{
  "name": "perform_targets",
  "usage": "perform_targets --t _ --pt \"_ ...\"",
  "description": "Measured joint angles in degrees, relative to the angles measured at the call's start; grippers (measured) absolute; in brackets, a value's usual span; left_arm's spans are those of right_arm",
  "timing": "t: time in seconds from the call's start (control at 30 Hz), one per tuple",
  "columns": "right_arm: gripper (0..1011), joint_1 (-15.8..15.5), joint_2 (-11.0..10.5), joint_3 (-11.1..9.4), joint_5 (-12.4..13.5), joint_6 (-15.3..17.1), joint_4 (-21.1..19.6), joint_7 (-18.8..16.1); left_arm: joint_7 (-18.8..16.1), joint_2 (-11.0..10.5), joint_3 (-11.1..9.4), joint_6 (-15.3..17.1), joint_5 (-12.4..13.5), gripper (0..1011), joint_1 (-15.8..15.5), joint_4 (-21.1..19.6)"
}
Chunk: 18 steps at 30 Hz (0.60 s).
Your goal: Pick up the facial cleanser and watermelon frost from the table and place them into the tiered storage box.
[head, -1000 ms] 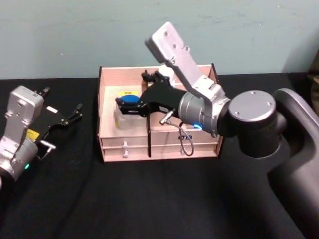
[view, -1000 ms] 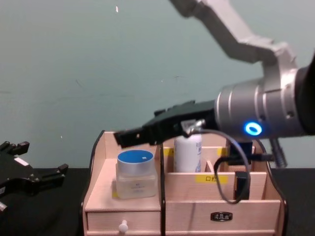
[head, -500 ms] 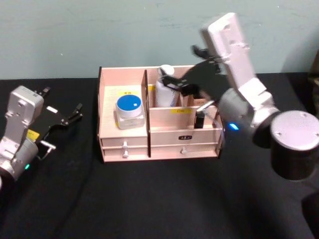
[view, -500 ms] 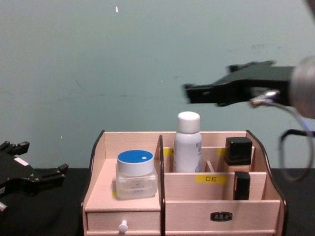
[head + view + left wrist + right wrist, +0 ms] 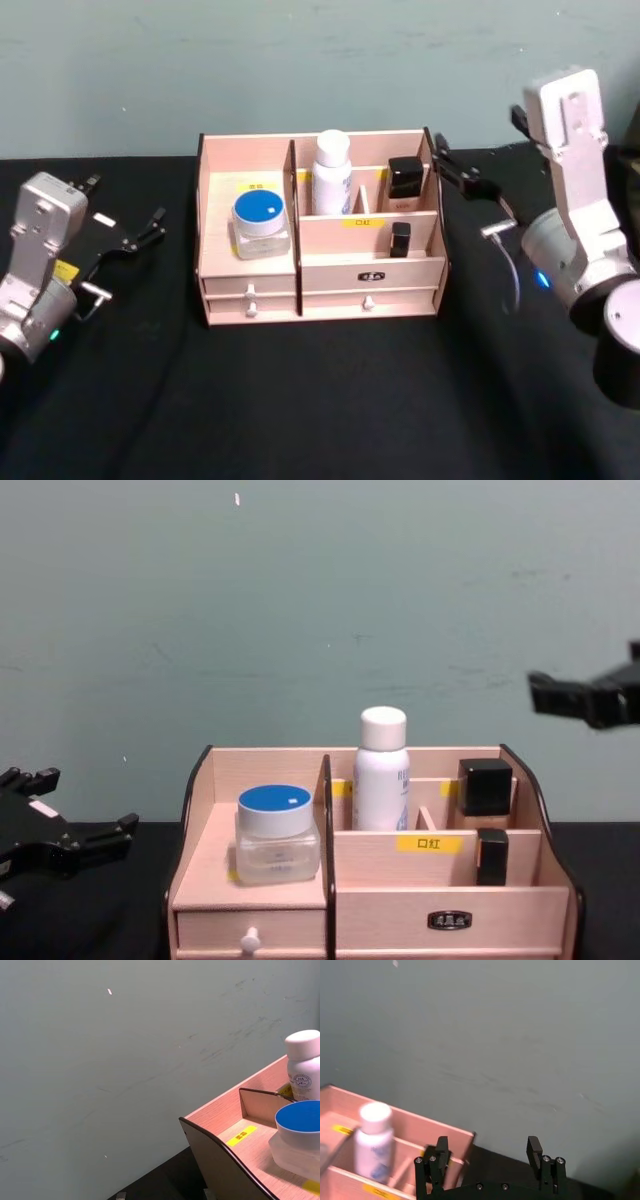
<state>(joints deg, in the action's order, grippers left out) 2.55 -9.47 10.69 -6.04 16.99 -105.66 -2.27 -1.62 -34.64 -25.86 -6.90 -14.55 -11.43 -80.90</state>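
Note:
The tiered storage box (image 5: 322,275) stands mid-table on black cloth. A clear jar with a blue lid (image 5: 261,222) sits in its left compartment. Upright in the back middle compartment is a white bottle (image 5: 332,172). I cannot read the labels to tell which is the facial cleanser and which the watermelon frost. My right gripper (image 5: 478,136) hangs open and empty in the air to the right of the box, seen also in its wrist view (image 5: 488,1146). Left of the box, my left gripper (image 5: 128,198) rests open and holds nothing.
Two small black containers (image 5: 405,177) (image 5: 400,238) occupy the right compartments. Small drawers with knobs (image 5: 251,293) line the box front. A grey-green wall stands close behind. Black tabletop stretches in front of the box.
My right gripper has withdrawn from above the blue-lidded jar, rising and swinging right, away from the box. The jar stays in the left compartment. The left arm has not moved.

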Motion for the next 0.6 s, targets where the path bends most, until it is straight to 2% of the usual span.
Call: perform_targets --t 0.33,0.6 --pt "1000 -1.58 0.82 -1.80 -2.50 -5.57 6.28 2.04 0.00 0.00 0.00 0.00 0.00 1001 0.00 0.00" --pt "1000 -1.43 1.85 -2.29 -3.64 -6.50 10.09 1.90 0.00 0.00 0.00 0.00 0.00 1001 0.00 0.00"
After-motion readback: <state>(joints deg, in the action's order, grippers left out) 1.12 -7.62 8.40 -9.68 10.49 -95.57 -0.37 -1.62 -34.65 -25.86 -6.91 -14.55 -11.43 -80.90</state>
